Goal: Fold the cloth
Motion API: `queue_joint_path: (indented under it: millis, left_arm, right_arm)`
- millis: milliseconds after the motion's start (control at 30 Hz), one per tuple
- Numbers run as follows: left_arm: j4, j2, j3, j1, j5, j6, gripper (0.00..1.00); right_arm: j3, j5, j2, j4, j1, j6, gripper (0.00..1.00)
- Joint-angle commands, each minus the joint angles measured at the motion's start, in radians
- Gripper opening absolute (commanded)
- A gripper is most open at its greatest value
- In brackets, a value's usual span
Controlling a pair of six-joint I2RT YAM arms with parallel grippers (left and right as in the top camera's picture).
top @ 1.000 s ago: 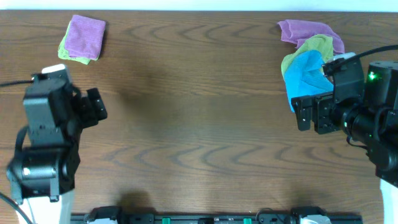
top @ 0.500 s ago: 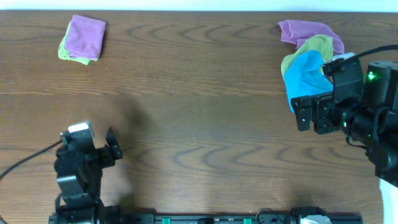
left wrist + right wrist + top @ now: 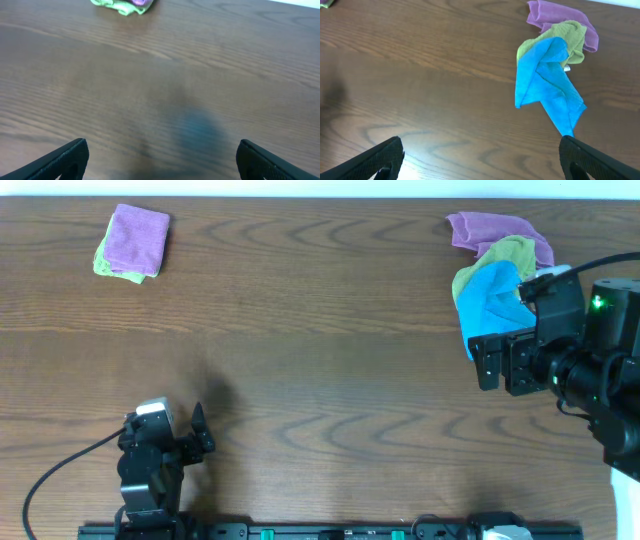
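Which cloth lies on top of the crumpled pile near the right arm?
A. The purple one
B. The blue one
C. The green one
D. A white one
B: in the right wrist view the blue cloth drapes over the green cloth, and the purple cloth lies behind both.

Wood-grain table [image 3: 330, 330], blk rail [image 3: 330, 532] front edge

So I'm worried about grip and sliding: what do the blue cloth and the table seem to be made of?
The blue cloth looks like soft microfibre or terry: matte, slightly fuzzy, lying in limp creases. The table shows dark brown wood grain with a faint sheen, perhaps laminate or veneer; the pictures can't settle which.
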Motion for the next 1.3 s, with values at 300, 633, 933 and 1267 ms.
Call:
queue_joint_path:
  millis: [300, 633, 933, 1267]
  left_arm:
    - [0.018, -0.091, -0.035, -0.005, -0.024, -0.026, 0.96]
    - [0.019, -0.089, -0.035, -0.005, -0.019, -0.051, 0.95]
    - [0.019, -0.089, -0.035, -0.005, -0.019, -0.051, 0.95]
    - [0.019, -0.089, -0.035, -0.005, -0.019, -0.051, 0.96]
  right_arm:
    - [0.001, 0.006, -0.005, 0.002, -0.005, 0.005, 0.99]
    - [0.001, 0.006, -0.005, 0.002, -0.005, 0.005, 0.99]
    - [0.001, 0.006, -0.005, 0.002, -0.005, 0.005, 0.99]
    - [0.001, 0.006, -0.005, 0.002, -0.005, 0.005, 0.99]
